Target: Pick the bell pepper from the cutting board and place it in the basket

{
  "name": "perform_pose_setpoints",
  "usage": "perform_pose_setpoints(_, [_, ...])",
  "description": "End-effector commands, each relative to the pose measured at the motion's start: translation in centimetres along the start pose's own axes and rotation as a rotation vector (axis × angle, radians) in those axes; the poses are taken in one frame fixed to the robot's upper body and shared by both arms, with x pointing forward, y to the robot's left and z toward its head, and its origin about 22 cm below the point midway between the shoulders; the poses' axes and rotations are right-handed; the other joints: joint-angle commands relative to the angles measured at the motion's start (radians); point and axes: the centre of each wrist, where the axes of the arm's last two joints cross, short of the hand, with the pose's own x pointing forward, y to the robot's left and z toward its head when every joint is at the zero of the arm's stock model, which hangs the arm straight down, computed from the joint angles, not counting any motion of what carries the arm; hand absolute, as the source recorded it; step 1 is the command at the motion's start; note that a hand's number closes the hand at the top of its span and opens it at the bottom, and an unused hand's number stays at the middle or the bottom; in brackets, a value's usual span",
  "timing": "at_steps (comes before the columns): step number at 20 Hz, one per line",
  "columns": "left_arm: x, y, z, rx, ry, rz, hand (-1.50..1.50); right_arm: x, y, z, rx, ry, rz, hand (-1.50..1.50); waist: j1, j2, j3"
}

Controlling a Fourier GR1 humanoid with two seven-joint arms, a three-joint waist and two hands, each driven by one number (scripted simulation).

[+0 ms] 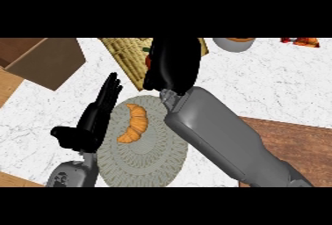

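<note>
Your right forearm filled the foreground; its right hand hung over the basket at the worktop's far edge, fingers curled around a red glimpse, likely the bell pepper. Only the release remained. Your left hand rested open.

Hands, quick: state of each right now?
Left hand: open, fingers straight, holding nothing.
Right hand: over the basket, curled on something red, probably the bell pepper.

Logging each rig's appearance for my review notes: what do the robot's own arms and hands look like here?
Two smooth, blocky grey forearms end in glossy black hands: the right hand is bulky, the left hand slimmer with long fingers. A small round dark marking shows on the left forearm. No cables visible.
</note>
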Motion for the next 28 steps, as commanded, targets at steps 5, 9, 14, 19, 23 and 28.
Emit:
perform_pose_setpoints(5, [0.1,0.6,-0.6,0.022,0.002,-0.010,0.00,5.1,-3.3,-0.1,-0.105,0.159,-0.157,1.50,-0.017,-0.009,-0.004])
perform_pose_setpoints(9, [-0.6,0.3,-0.2,0.054,0.021,-0.007,0.00,6.3,-3.8,-0.9,-0.126,0.222,-0.126,1.50,-0.053,-0.013,-0.004])
perform_pose_setpoints(14, [-0.6,1.0,0.0,0.066,0.020,-0.012,0.00,6.8,-2.8,-2.1,-0.144,0.263,0.009,1.50,-0.083,-0.018,-0.004])
perform_pose_setpoints(19, [-1.3,2.1,0.8,0.115,0.030,-0.011,0.00,7.3,-2.7,-3.2,-0.154,0.295,0.045,1.50,-0.107,-0.018,-0.003])
perform_pose_setpoints(23, [-1.3,2.5,0.8,0.152,0.032,-0.022,0.00,7.6,-3.2,-3.0,-0.147,0.284,-0.019,1.50,-0.140,-0.024,0.000])
perform_pose_setpoints(28, [-2.2,2.2,2.2,0.152,0.032,-0.007,0.00,6.9,-2.4,-4.0,-0.150,0.330,-0.007,1.50,-0.159,-0.021,0.001])
